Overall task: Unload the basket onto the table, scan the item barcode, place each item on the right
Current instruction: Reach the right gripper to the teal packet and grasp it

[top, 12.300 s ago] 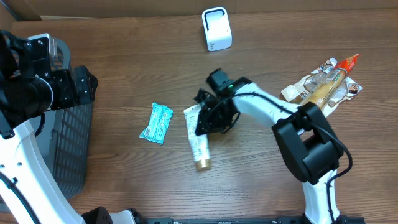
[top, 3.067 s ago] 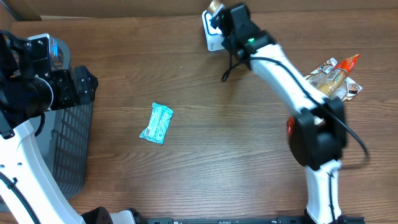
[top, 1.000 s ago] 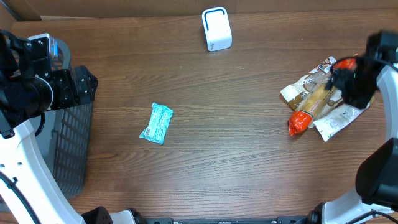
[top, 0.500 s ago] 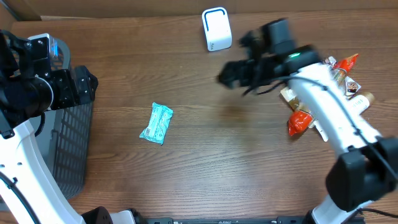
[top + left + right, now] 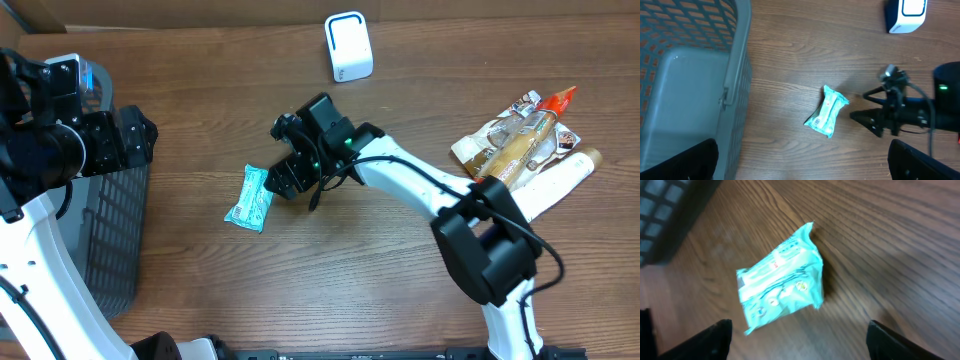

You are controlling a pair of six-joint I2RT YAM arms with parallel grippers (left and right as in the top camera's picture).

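Nearest, mid tabletop (image 5: 350,290): a teal packet (image 5: 780,285) lying flat on the wood. Just beyond it, the right gripper (image 5: 860,105), spread wide and empty, tips pointed at the packet and just beside it, a sliver of bare wood between. Off to the left, above a grey basket (image 5: 740,75), the left gripper (image 5: 802,157), fully spread, holding nothing. Farther right, a heap of snack packets (image 5: 510,140) with a white tube (image 5: 555,180) alongside. At the far edge, upright, the white scanner (image 5: 348,45), well apart from the packet.

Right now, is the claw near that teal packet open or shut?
Open. On the right claw, both fingers stand wide apart in its wrist view; the teal packet lies ahead, untouched.
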